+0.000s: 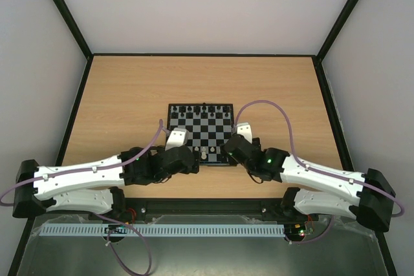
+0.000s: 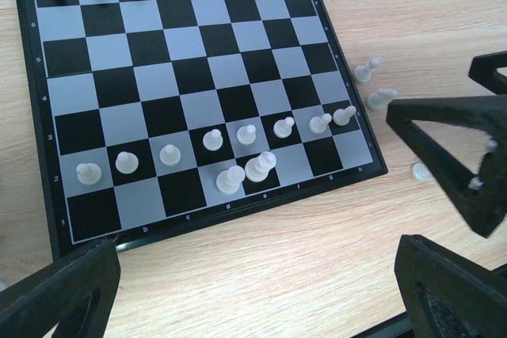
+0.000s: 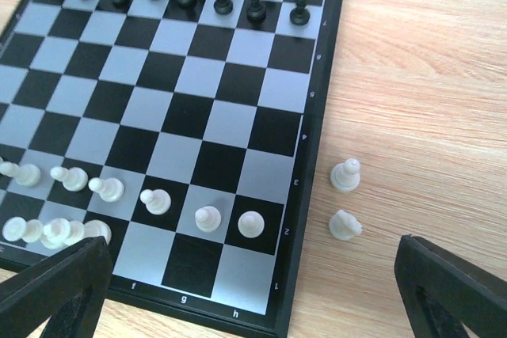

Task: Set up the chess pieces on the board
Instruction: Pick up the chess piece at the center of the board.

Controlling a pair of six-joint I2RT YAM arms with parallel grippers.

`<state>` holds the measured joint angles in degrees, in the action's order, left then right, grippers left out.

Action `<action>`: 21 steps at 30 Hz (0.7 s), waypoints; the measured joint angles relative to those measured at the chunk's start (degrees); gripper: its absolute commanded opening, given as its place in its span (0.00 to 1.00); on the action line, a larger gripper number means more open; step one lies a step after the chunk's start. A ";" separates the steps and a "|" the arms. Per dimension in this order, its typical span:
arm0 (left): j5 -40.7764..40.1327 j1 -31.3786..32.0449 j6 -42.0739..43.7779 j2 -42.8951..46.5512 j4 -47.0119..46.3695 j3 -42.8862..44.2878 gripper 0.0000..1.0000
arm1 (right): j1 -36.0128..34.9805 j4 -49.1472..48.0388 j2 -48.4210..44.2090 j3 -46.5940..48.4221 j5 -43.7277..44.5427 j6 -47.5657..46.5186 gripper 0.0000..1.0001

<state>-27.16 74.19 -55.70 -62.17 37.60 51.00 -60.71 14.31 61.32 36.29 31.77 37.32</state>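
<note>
Hovering released over board [image 2: 182, 77] near edge, left pincer [image 2: 253, 298], right pincer [image 3: 253, 306], white chess pieces [image 2: 212, 140] beneath

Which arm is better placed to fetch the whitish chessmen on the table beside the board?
Right. The small whitish plastic chessmen lie off the right edge of the grey-black checked board, ahead of the right arm's open fingers; the left arm's fingers sit farther left.

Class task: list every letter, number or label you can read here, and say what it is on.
"b", "c", "d", "f", "g", "h": near rim of the board.
"1", "2", "3": side rims of the board.
Remaining rim marks: too small or blurred.
Nothing readable elsewhere.
</note>
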 measured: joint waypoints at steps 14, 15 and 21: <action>-0.52 0.02 0.63 7.28 -5.44 -9.55 0.99 | 1.18 18.80 -0.39 4.76 -1.84 15.54 0.79; -0.50 0.04 0.76 7.93 -5.68 -9.90 0.99 | 2.10 18.86 -0.31 4.44 -2.16 16.04 0.75; -0.11 0.04 1.57 11.21 -7.10 -11.63 0.99 | 10.67 16.26 1.31 0.96 -6.49 15.17 0.52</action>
<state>-27.27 74.24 -54.13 -50.96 30.50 39.38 -50.04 30.57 62.63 37.26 25.28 52.49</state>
